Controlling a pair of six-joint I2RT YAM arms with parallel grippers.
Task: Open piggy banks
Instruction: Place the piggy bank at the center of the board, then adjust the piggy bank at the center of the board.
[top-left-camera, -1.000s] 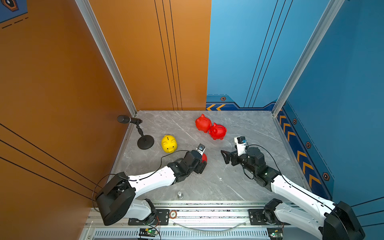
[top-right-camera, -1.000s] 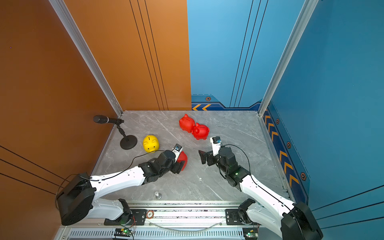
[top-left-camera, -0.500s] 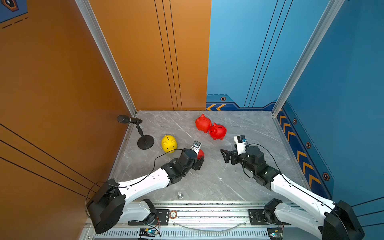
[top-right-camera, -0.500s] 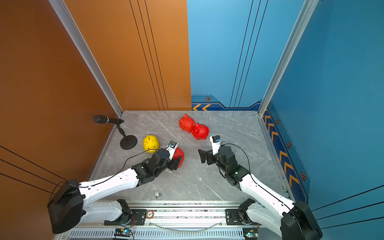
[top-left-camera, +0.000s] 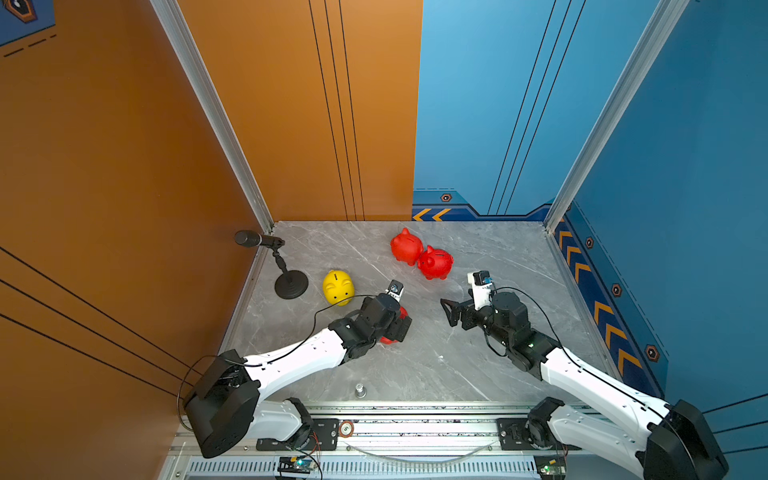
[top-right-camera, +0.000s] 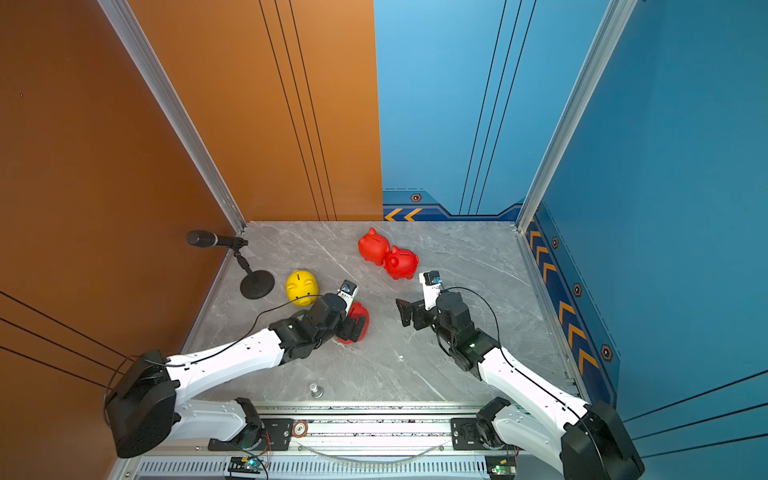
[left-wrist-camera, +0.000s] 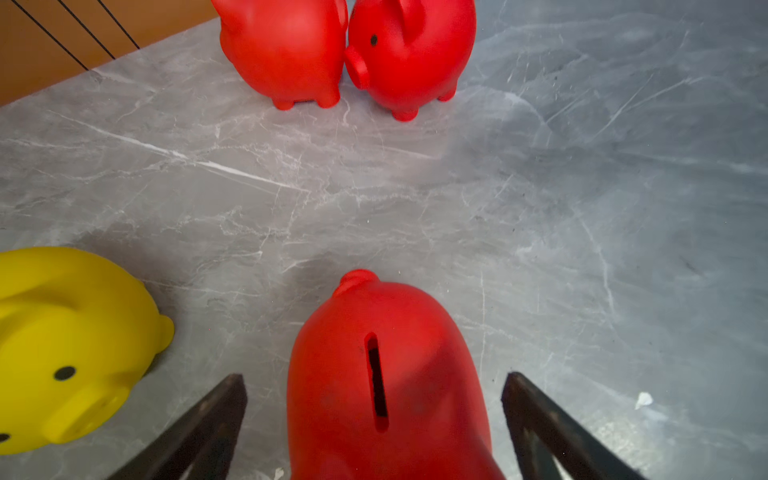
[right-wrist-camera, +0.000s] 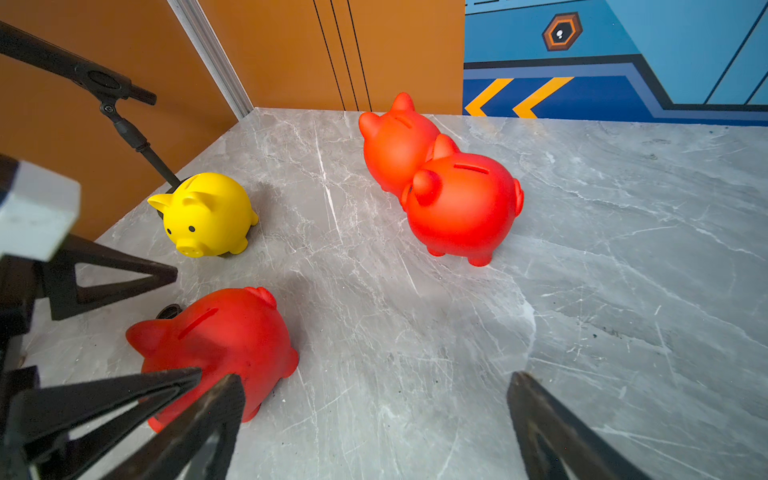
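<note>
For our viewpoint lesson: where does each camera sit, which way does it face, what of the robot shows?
Both top views: high above the near edge, looking down at the table; left arm and right arm show.
Left wrist: on the left arm, looking over the near red piggy bank; the left tool shows.
Right wrist: on the right arm, looking across the table; right tool and left tool show.
Shared: all show the near red piggy bank.

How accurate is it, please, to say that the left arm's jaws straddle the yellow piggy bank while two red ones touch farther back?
Not quite: the left wrist view shows those jaws straddling a red piggy bank; the rest holds.
</note>
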